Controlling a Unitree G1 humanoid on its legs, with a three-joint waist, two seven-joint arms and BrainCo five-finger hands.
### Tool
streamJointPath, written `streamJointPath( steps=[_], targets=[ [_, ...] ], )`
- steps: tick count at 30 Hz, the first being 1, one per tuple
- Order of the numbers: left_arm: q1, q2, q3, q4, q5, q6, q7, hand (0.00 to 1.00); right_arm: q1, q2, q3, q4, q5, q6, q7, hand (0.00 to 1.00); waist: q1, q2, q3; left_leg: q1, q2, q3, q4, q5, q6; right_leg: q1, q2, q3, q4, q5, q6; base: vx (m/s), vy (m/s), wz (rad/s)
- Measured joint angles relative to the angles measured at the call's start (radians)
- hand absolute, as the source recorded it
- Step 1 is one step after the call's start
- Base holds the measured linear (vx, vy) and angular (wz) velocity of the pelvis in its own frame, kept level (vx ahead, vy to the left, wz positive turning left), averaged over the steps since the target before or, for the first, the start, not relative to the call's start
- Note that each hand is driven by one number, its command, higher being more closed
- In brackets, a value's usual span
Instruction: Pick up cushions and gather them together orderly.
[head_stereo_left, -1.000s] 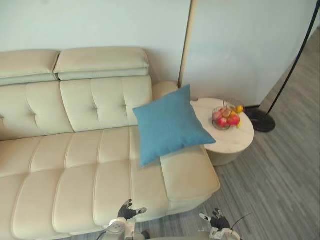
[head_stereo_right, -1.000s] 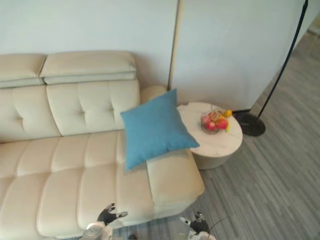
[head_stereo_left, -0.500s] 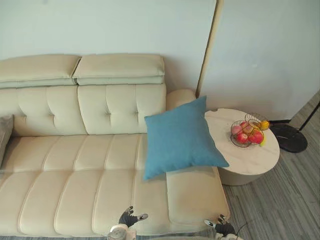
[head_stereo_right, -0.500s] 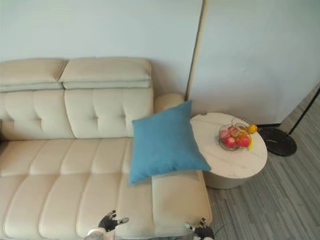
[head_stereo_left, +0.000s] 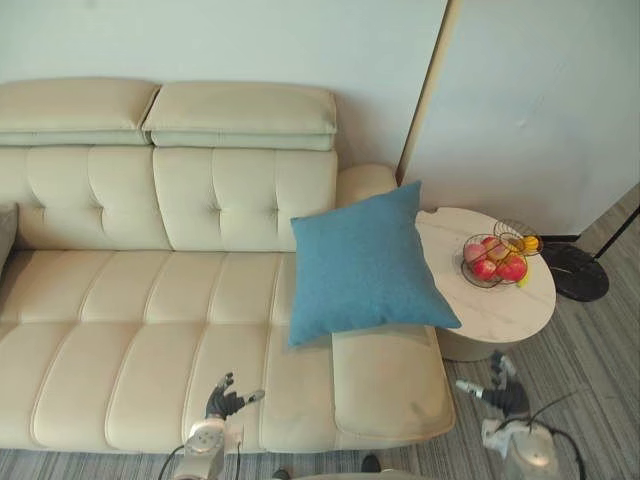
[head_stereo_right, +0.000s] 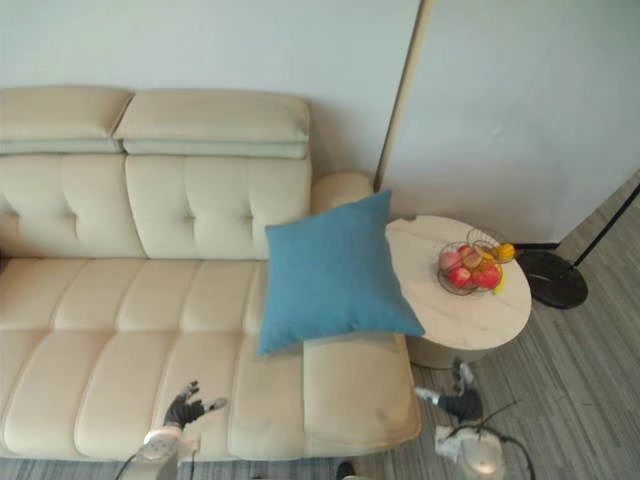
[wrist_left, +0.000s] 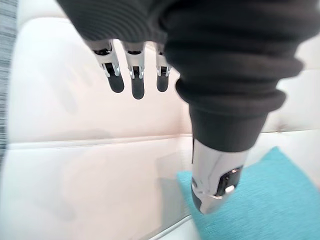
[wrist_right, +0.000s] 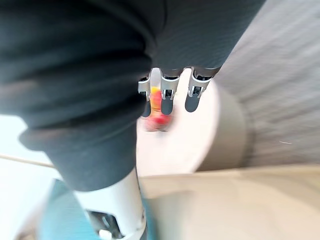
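Observation:
A blue square cushion (head_stereo_left: 365, 265) leans tilted at the right end of the cream sofa (head_stereo_left: 150, 320), partly over the sofa's arm (head_stereo_left: 390, 380). The dark edge of a grey cushion (head_stereo_left: 5, 235) peeks in at the far left of the seat. My left hand (head_stereo_left: 224, 400) hovers open over the seat's front edge, well short of the blue cushion. My right hand (head_stereo_left: 505, 397) is open and empty above the floor, between the sofa arm and the side table. Past the left thumb, a corner of the blue cushion (wrist_left: 260, 200) shows in the left wrist view.
A round white side table (head_stereo_left: 500, 305) stands right of the sofa and carries a wire bowl of fruit (head_stereo_left: 495, 262). Behind it, a floor lamp's black base (head_stereo_left: 578, 272) rests on the grey wood floor. The wall runs behind the sofa.
The camera has shifted. Both hands have risen further into view; the right hand has moved out rightwards beside the side table, the left a little leftwards.

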Motion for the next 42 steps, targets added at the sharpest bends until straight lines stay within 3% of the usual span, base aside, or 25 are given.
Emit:
streamJointPath(
  steps=[5,9,12,21,26,39,42],
  targets=[
    [-0.174,-0.006,-0.010,-0.083,-0.058,-0.015,0.052,0.00,-0.259,-0.049,0.027,-0.044,0.001,-0.009,-0.041,0.00,0.012,0.008,0.095,-0.137,0.006,0.001,0.016,0.050,-0.002,-0.148,-0.003,0.002,0.043,0.039,-0.014,-0.20,-0.022,0.01],
    [-0.340,-0.042,-0.013,-0.097,-0.080,-0.021,0.095,0.00,-0.423,-0.050,0.087,-0.059,0.007,-0.009,-0.080,0.00,0.029,-0.007,0.114,-0.279,0.018,0.007,0.106,0.041,-0.005,-0.294,-0.009,0.009,0.145,0.031,-0.026,-0.16,-0.047,0.01],
    [-0.453,-0.068,-0.008,-0.128,-0.116,-0.032,0.131,0.00,-0.524,-0.048,0.134,-0.062,0.024,-0.009,-0.116,0.00,0.036,-0.015,0.135,-0.383,0.067,0.094,0.225,-0.013,-0.006,-0.370,-0.008,0.005,0.202,0.021,-0.038,-0.16,-0.036,0.00],
    [-0.678,-0.082,0.073,-0.067,-0.195,-0.035,0.205,0.00,-0.797,-0.032,0.134,-0.028,0.097,0.006,-0.237,0.00,0.048,-0.017,0.156,-0.527,0.114,0.136,0.323,-0.001,-0.002,-0.494,-0.007,-0.013,0.260,0.023,-0.045,-0.06,-0.015,0.05],
    [-0.783,-0.081,0.108,-0.048,-0.213,-0.035,0.209,0.00,-0.895,-0.022,0.119,-0.006,0.099,0.009,-0.303,0.00,0.053,-0.017,0.156,-0.559,0.117,0.136,0.336,-0.001,-0.002,-0.518,-0.007,-0.019,0.261,0.023,-0.045,0.04,-0.009,0.03],
    [-0.935,-0.049,0.158,0.057,-0.214,-0.014,0.200,0.00,-1.117,-0.045,0.047,0.230,0.120,0.059,-0.308,0.00,0.049,-0.017,0.167,-0.599,0.134,0.174,0.335,-0.001,-0.002,-0.552,0.013,0.009,0.206,0.060,-0.051,0.04,-0.013,-0.08],
    [-0.961,-0.044,0.188,0.071,-0.213,-0.008,0.198,0.00,-1.159,-0.055,0.047,0.268,0.119,0.074,-0.306,0.00,0.035,-0.017,0.184,-0.603,0.137,0.180,0.334,-0.001,-0.002,-0.554,0.018,0.016,0.189,0.073,-0.051,0.02,-0.020,-0.08]
  ],
)
